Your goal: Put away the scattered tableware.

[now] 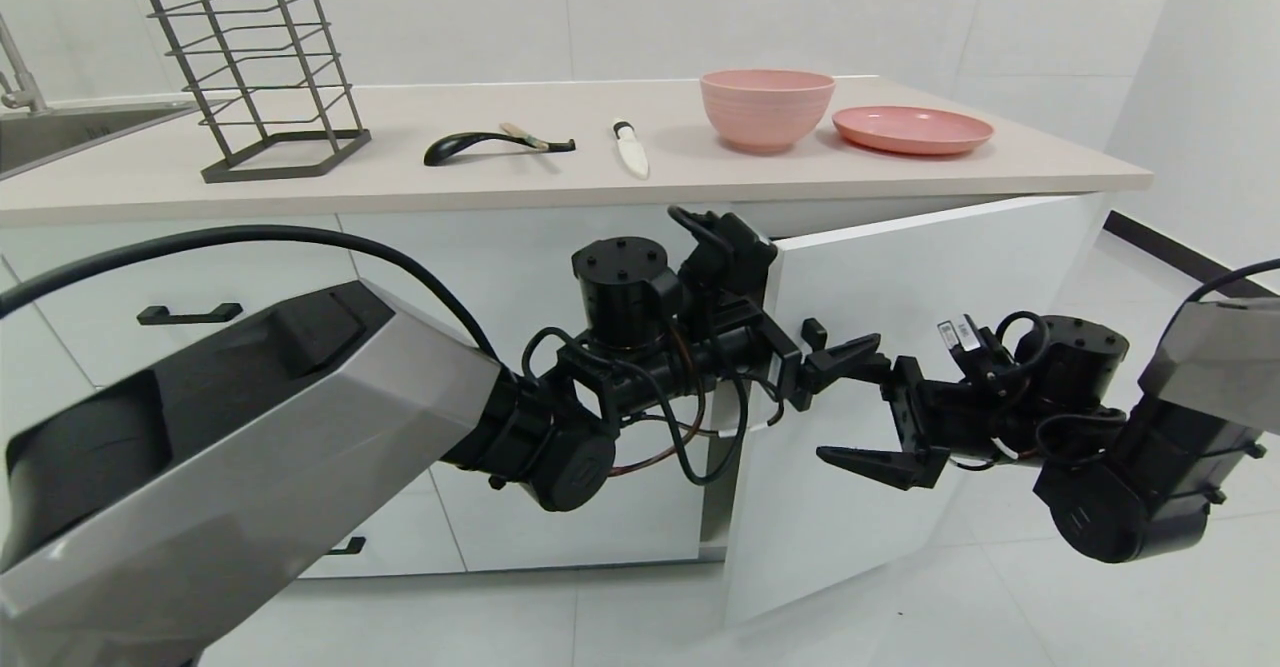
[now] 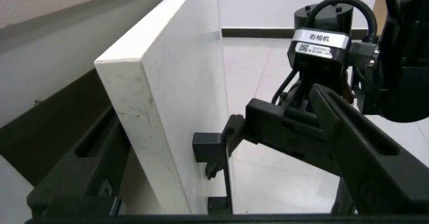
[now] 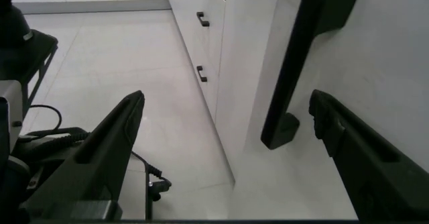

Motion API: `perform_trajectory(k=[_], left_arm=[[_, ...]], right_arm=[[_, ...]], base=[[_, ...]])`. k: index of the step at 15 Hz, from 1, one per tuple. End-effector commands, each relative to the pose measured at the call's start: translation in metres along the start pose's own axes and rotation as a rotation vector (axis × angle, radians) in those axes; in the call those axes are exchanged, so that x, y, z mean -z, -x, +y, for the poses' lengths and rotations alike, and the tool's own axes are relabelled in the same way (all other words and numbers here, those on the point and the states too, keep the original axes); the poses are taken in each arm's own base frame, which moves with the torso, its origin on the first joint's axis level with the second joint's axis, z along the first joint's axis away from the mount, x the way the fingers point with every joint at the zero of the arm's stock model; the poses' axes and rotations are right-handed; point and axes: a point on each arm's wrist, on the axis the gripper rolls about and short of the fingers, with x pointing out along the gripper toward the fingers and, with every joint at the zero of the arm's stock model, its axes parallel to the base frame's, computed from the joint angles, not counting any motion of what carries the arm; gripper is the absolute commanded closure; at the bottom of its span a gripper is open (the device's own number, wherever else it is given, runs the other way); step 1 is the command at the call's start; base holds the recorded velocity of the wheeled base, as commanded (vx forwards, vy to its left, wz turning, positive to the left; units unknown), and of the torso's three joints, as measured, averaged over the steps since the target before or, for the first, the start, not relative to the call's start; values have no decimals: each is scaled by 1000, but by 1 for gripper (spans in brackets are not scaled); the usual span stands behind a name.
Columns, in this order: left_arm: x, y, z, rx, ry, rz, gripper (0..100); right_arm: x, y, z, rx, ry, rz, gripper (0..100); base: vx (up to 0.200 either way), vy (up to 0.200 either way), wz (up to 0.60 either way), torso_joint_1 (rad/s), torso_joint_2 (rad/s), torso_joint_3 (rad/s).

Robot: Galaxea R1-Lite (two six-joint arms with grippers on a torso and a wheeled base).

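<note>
On the counter lie a black spoon, a white knife, a pink bowl and a pink plate. Below them a white cabinet door stands partly open. My left gripper is open, with the door's free edge between its fingers. My right gripper is open in front of the door. The black door handle stands between its fingers, apart from both.
A dark wire rack stands at the counter's left, beside a sink. A thin wooden stick lies across the spoon's handle. Drawers with black handles are to the left of the door. White floor tiles spread out below.
</note>
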Motion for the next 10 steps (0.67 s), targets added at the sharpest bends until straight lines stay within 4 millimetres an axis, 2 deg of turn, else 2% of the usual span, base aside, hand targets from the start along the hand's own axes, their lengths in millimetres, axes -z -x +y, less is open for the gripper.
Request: perform_trajectory(k=[1, 3, 4, 6, 9, 10], left_arm=[[3, 0, -1, 6, 3, 8, 0], [9, 0, -6, 17, 12, 24, 0], [11, -1, -12, 24, 16, 36, 0], [11, -3, -14, -3, 15, 41, 0], [13, -4, -18, -26, 18, 54, 0], [14, -5, -20, -24, 21, 60, 0]], right_arm=[[-3, 6, 0, 33, 11, 1, 0], [-11, 13, 9, 110, 26, 14, 0], [-20, 27, 30, 183, 14, 39, 0], [-41, 48, 66, 219, 15, 43, 0], [-69, 72, 101, 285, 86, 25, 0], [-77, 81, 120, 308, 107, 20, 0]], base=[[0, 0, 0, 0, 0, 0], [0, 0, 0, 0, 0, 0], [0, 0, 0, 0, 0, 0], [0, 0, 0, 0, 0, 0], [0, 0, 0, 0, 0, 0], [0, 0, 0, 0, 0, 0]])
